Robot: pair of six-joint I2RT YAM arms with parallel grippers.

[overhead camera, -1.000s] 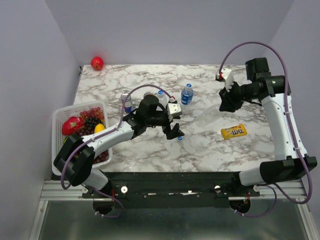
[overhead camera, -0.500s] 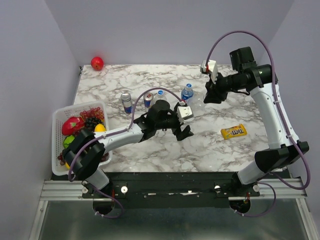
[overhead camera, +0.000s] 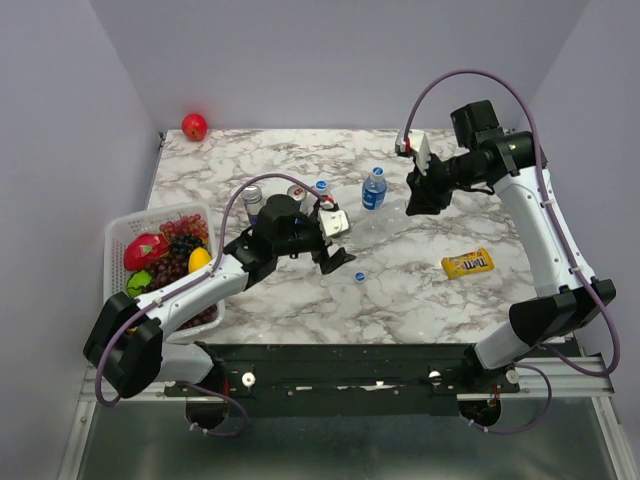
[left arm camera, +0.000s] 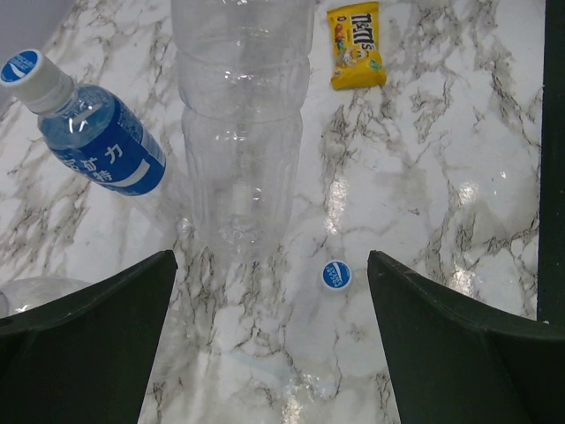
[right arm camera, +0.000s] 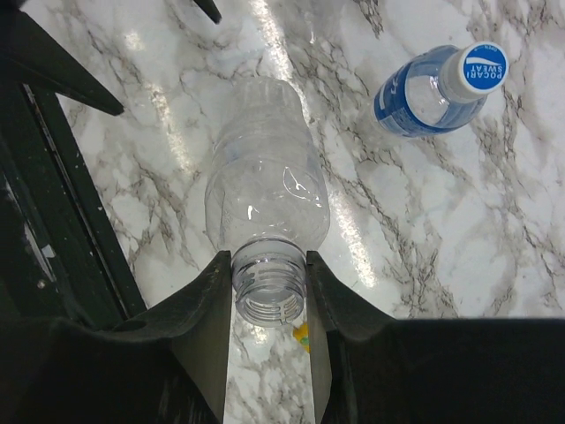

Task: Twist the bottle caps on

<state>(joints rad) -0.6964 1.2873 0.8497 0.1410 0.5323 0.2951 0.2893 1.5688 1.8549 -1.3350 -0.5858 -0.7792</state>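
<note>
Bottle cap, blue and loose, lay on the marble table near the blue-labelled bottle, on its arm-base side. The left gripper hovered above it, jaws spread wide. Just beside the blue-labelled bottle, the right gripper pinched an uncapped clear bottle by its neck.

On the white marbled table, white plastic fruit basket at left edge, small round blue plastic cap mid-front, blue-labelled plastic bottle behind it, clear unlabelled plastic bottle just left of that, yellow candy packet further right.
</note>
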